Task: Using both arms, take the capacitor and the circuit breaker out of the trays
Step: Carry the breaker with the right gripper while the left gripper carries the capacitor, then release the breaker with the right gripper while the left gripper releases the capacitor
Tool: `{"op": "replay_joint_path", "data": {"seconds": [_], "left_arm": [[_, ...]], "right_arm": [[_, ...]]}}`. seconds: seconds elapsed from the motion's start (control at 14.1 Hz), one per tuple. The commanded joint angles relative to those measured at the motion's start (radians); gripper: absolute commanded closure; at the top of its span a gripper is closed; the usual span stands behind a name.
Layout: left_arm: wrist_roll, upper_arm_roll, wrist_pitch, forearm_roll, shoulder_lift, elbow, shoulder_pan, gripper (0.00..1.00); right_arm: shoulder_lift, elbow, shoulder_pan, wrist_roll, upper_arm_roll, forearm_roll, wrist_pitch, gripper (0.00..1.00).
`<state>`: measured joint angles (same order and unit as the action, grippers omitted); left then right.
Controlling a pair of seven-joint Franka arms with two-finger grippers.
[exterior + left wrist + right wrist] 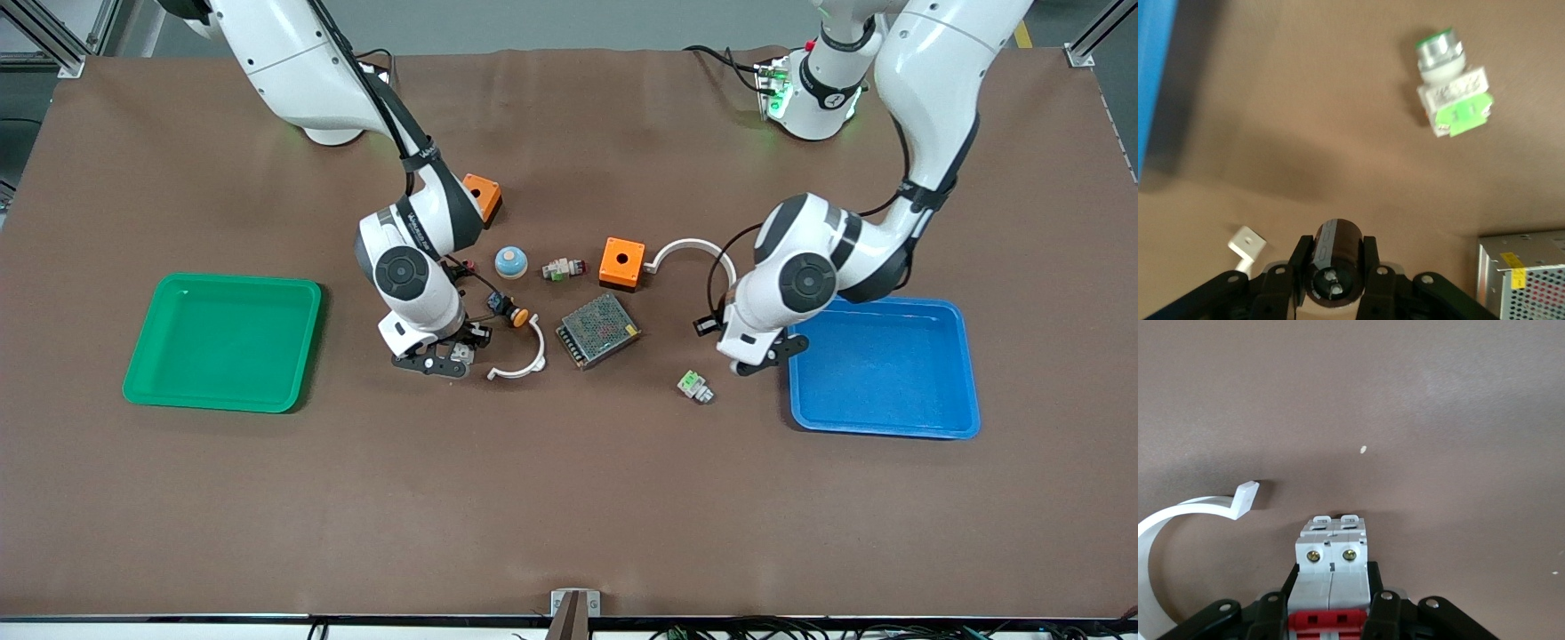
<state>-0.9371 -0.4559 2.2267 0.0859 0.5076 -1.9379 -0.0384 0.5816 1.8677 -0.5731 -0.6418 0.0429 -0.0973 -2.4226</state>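
Observation:
My left gripper [756, 363] is shut on the capacitor [1338, 253], a dark cylinder with a grey stripe, held between both fingers [1301, 257]. It hangs low over the table between the blue tray [885, 369] and a small green-and-white connector [695, 386]. The front view shows the capacitor. My right gripper [436, 360] is shut on the breaker [1331, 567], a white-grey block with a red lever. It hangs low over the table between the green tray [222, 342] and a white curved bracket [520, 360].
A metal mesh power supply [598, 330] lies mid-table. Two orange boxes [621, 260] [483, 191], a blue-domed button [511, 260], a black push-button with orange cap [508, 310], a small switch part [564, 268] and a second white bracket [693, 249] lie nearer the arms' bases.

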Motion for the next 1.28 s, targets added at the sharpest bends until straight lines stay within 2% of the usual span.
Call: {"op": "replay_joint_path", "data": {"seconds": [0.0, 0.07, 0.14, 0.28, 0.35, 0.43, 0.57, 0.71, 0.92, 1.06, 1.21], "left_arm": [[-0.133, -0.001, 0.017, 0.128, 0.044, -0.006, -0.024, 1.00], [-0.181, -0.003, 0.031, 0.162, 0.064, -0.004, -0.029, 1.00], [-0.215, -0.003, 0.054, 0.167, 0.080, -0.004, -0.031, 1.00], [-0.242, -0.003, 0.080, 0.167, 0.091, -0.001, -0.044, 0.99], [-0.256, -0.003, 0.083, 0.167, 0.094, 0.004, -0.044, 0.96], [-0.262, -0.003, 0.083, 0.167, 0.100, 0.007, -0.044, 0.83], [-0.264, -0.001, 0.083, 0.170, 0.098, 0.011, -0.046, 0.00], [-0.258, -0.001, 0.082, 0.170, 0.085, 0.039, -0.040, 0.00], [-0.235, 0.009, 0.038, 0.213, 0.008, 0.121, -0.015, 0.00], [-0.151, 0.006, -0.118, 0.288, -0.001, 0.262, 0.024, 0.00], [-0.065, 0.006, -0.252, 0.291, -0.001, 0.399, 0.031, 0.00]], "right_arm": [[0.007, -0.018, -0.013, -0.018, 0.011, -0.007, 0.011, 0.88], [0.007, -0.021, -0.008, -0.019, 0.011, -0.009, 0.016, 0.55], [0.007, -0.025, -0.010, -0.019, 0.011, -0.009, 0.016, 0.01], [0.003, -0.065, 0.004, -0.029, 0.012, -0.012, 0.043, 0.00], [-0.003, -0.100, 0.013, -0.032, 0.015, -0.012, 0.098, 0.00], [-0.012, -0.151, 0.033, -0.024, 0.017, -0.009, 0.179, 0.00], [-0.042, -0.234, 0.091, 0.009, 0.018, 0.004, 0.330, 0.00], [-0.078, -0.291, 0.177, 0.172, 0.020, 0.004, 0.455, 0.00], [-0.146, -0.309, 0.289, 0.321, 0.020, 0.043, 0.526, 0.00], [-0.173, -0.349, 0.361, 0.425, 0.022, 0.073, 0.612, 0.00], [-0.174, -0.425, 0.432, 0.529, 0.020, 0.083, 0.712, 0.00]]}}
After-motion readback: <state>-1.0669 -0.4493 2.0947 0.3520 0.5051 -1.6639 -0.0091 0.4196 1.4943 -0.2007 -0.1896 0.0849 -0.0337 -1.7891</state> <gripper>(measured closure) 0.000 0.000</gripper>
